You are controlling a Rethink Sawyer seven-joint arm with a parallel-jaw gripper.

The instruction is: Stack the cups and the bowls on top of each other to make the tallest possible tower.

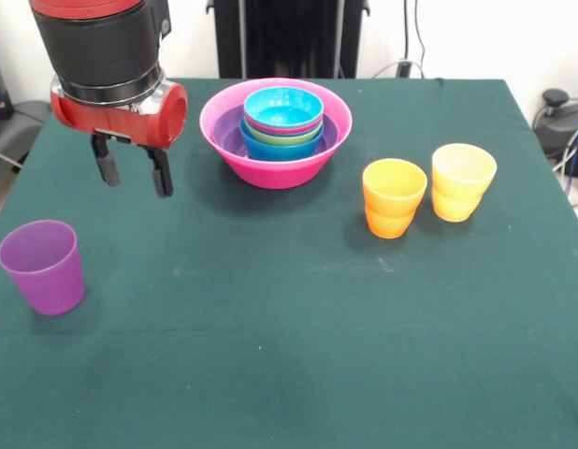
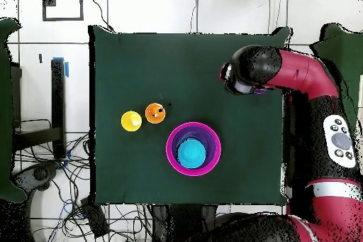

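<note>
With the claw [image 1: 134, 172] spread and empty at upper left, right of the purple cup [image 1: 43, 266] at lower left, it should probably move left over the rim, then drop, one finger inside, before pinching.

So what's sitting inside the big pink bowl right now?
Inside the hot-pink bowl sits a nested pile: a purple bowl lowest, then a blue bowl, green and red-pink rims, and a cyan bowl on top. Anything beneath the cyan bowl's inside is covered.
</note>
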